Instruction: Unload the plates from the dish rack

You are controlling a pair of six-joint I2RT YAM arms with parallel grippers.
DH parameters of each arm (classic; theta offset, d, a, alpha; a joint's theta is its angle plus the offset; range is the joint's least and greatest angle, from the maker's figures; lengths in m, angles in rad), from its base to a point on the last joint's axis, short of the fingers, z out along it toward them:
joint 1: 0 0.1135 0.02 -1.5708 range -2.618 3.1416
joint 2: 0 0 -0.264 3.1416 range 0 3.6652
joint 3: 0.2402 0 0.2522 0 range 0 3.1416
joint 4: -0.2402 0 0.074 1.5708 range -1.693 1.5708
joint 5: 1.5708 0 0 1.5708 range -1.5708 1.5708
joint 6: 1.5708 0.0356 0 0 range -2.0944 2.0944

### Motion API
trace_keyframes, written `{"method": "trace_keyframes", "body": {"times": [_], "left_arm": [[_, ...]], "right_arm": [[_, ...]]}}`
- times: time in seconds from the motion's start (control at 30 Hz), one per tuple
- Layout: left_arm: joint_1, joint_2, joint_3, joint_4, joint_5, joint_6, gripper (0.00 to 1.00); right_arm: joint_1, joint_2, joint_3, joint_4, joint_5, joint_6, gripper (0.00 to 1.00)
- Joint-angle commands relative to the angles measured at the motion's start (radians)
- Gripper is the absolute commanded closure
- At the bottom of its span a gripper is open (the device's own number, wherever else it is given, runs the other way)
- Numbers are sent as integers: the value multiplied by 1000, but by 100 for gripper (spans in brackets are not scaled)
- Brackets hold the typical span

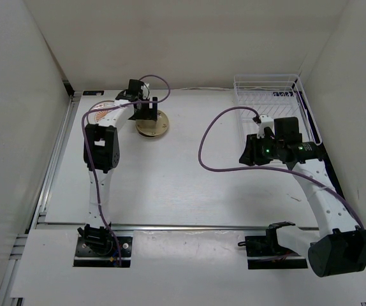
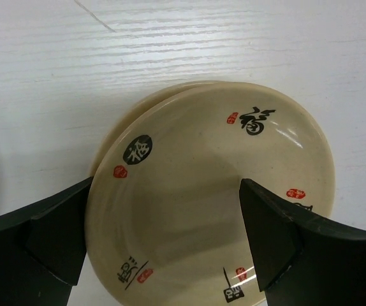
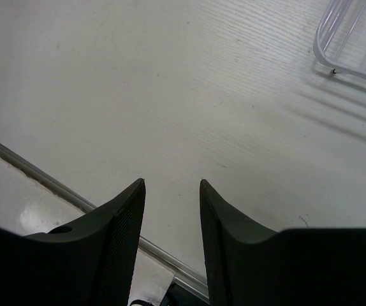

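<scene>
Currently my left jaws stand released, straddling the round tan-yellow ceramic plate (image 2: 215, 191), stacked on a similar plate (image 2: 164, 91) on the white surface (image 2: 106, 64). Rise vertically, without sideways drift, lest a finger drag it. My right jaws, parted and empty, hover near the white wire dish rack (image 1: 267, 94).

The dish rack (image 1: 269, 95) stood in the far right corner of the table (image 1: 189, 191). Well apart from it, toward the far left, a stack of two plates (image 1: 153, 127) lay on the table, with a third plate (image 1: 99, 110) just left of it.
</scene>
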Motion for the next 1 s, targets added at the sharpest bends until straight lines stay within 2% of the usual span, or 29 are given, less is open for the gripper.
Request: {"method": "trace_keyframes", "body": {"times": [0.0, 0.2, 0.47, 0.83, 0.97], "left_arm": [[-20, -100, 49, 1, -67, 50, 0], [-43, -118, 69, 1, -67, 86, 0], [-83, -118, 78, 1, -211, 127, 0], [-83, -100, 77, 1, -327, 128, 0], [-83, -145, 67, 1, -365, 128, 0]], "right_arm": [[-2, -20, -2, 33, -28, 8, 56], [-2, -29, -13, 33, -28, 8, 54], [-2, -29, -22, 42, -28, 8, 54], [-21, -38, -31, 51, -48, 26, 54], [-21, -38, -31, 51, -48, 26, 54]]}}
